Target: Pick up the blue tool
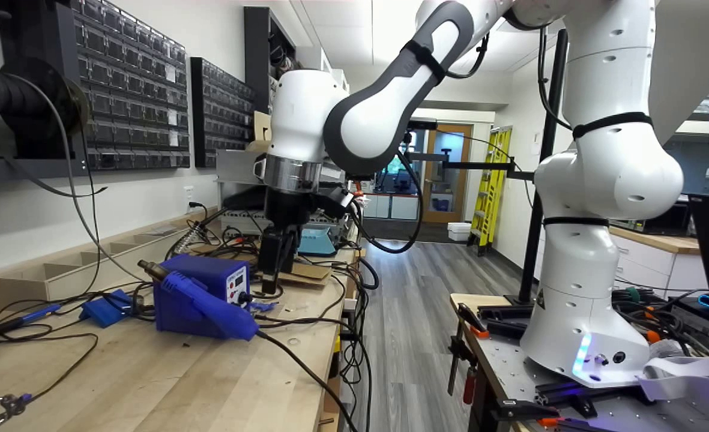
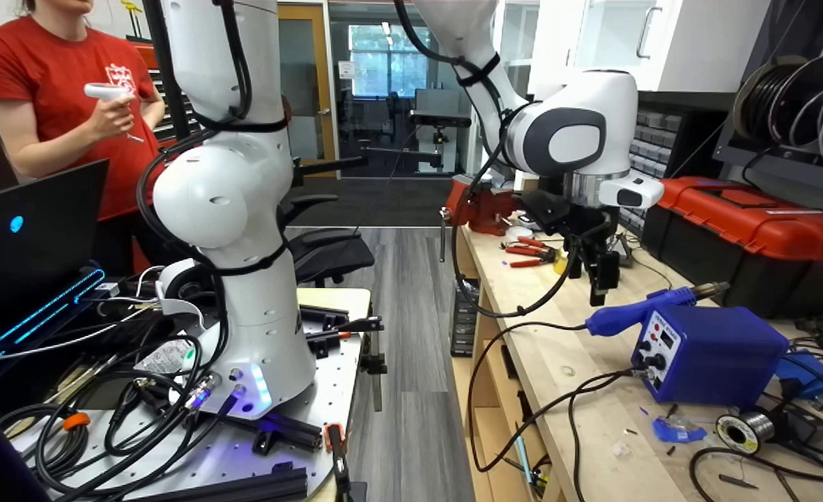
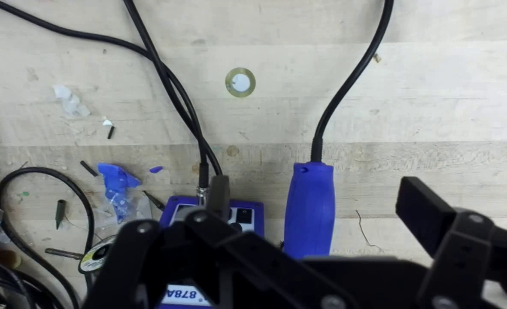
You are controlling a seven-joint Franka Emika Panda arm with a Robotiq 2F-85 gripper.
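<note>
The blue tool is a chunky deep-blue handle with a metal nozzle and a black cable. In both exterior views it point(image 1: 210, 306) point(image 2: 627, 314) lies tilted along the side of a blue station, nozzle end higher. My gripper point(image 1: 277, 277) is open and empty, pointing down above the bench; it also shows in an exterior view point(image 2: 587, 284). In the wrist view the tool point(image 3: 310, 206) appears between the spread fingers of my gripper point(image 3: 315, 195), with gaps on both sides and no contact visible. Its nozzle end is hidden behind the gripper there. No white label shows on it.
The blue station point(image 1: 198, 288) point(image 2: 725, 355) point(image 3: 257, 214) stands right beside the tool. A light-blue piece point(image 1: 107, 309), a solder spool point(image 2: 744, 431) and black cables lie around it. A red-and-black toolbox point(image 2: 752, 223) stands by the wall. A teal box point(image 1: 317, 241) stands farther along the bench.
</note>
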